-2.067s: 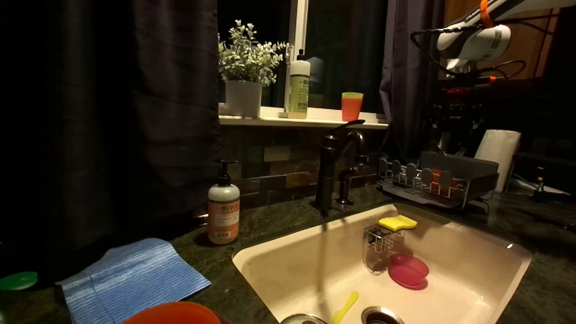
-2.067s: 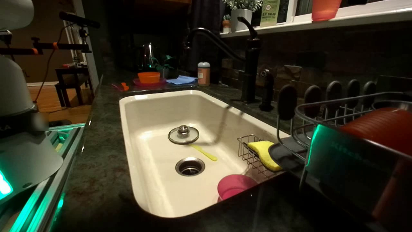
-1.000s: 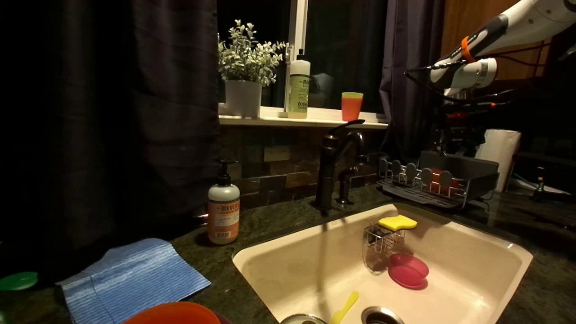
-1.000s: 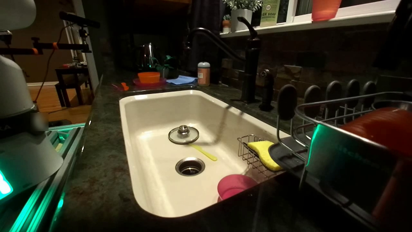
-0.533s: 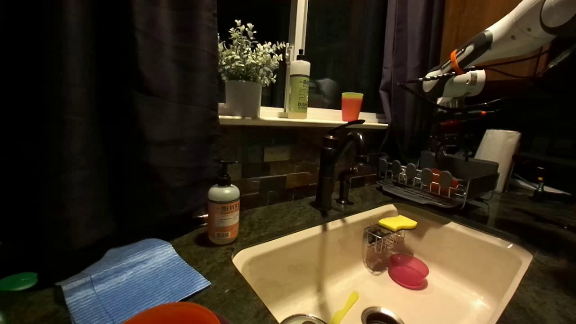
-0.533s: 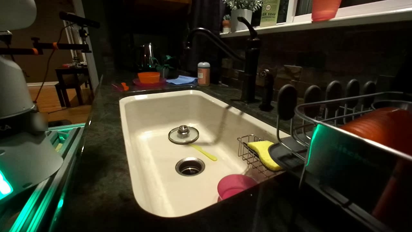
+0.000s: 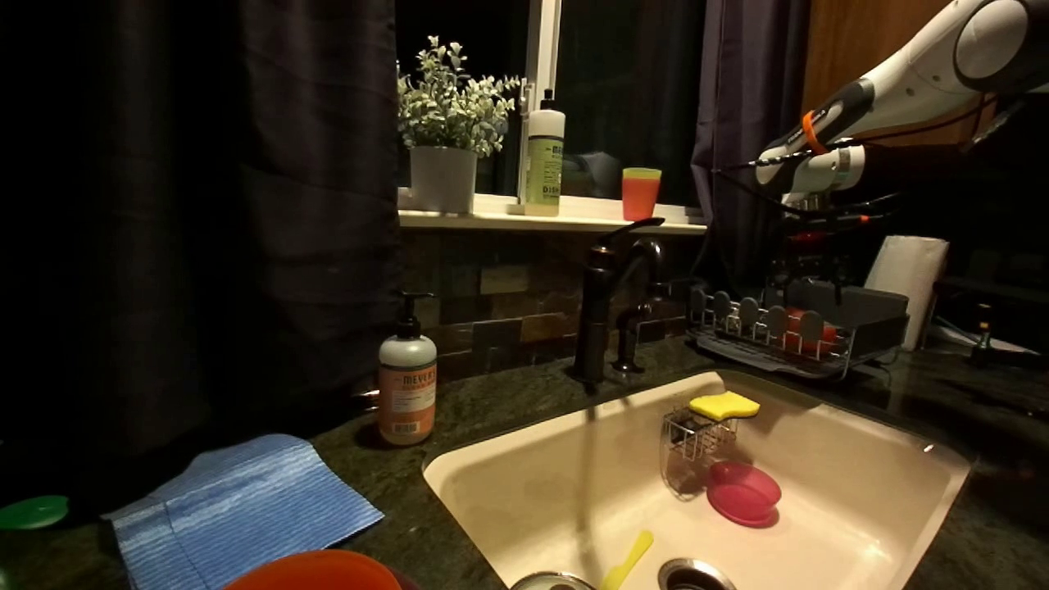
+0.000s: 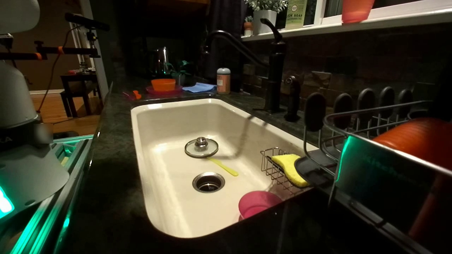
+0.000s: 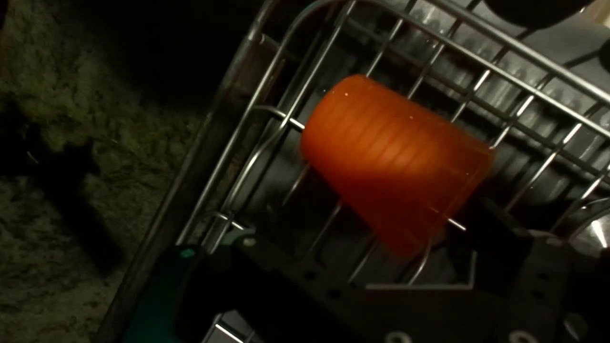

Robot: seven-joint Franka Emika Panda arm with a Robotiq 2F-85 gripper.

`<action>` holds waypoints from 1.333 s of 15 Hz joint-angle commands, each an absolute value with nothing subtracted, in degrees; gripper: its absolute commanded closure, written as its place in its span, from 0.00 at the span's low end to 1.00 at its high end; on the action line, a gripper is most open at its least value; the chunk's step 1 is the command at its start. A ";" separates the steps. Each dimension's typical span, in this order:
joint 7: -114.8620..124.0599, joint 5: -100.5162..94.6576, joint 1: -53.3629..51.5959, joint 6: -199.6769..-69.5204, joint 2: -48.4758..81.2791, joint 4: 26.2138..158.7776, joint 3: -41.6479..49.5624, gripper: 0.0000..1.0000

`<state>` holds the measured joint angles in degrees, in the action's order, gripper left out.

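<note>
Orange cup (image 9: 391, 147) lies on its side in the dish rack (image 8: 381, 180), your gripper (image 9: 371, 233) spread apart near it, so you are likely aligning, and next should straddle it squarely

Tool (image 7: 809, 293) points down (spread wide).
</note>
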<state>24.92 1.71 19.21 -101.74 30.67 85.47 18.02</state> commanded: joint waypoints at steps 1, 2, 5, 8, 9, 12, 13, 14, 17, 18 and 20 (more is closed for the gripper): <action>24.62 0.82 19.30 -99.06 32.80 82.88 18.17 0.28; 24.81 0.61 19.23 -98.45 33.05 82.54 18.25 0.28; 24.68 0.54 19.29 -96.73 33.54 81.66 18.17 0.53; 25.30 0.86 19.27 -94.00 33.70 80.42 18.12 0.75; 25.33 0.75 19.21 -93.05 33.64 79.99 18.12 0.82; 25.51 0.25 18.74 -90.84 32.19 79.06 18.15 1.00; 25.51 0.04 18.51 -90.59 31.22 79.04 18.17 1.00; 25.65 -0.55 18.25 -89.75 30.40 78.68 18.26 1.00; 24.57 -1.20 17.39 -92.28 25.45 80.05 17.86 1.00; 24.29 -1.48 16.63 -93.49 23.14 81.56 18.02 0.99; 24.04 -2.10 15.51 -94.73 18.98 82.66 17.85 0.99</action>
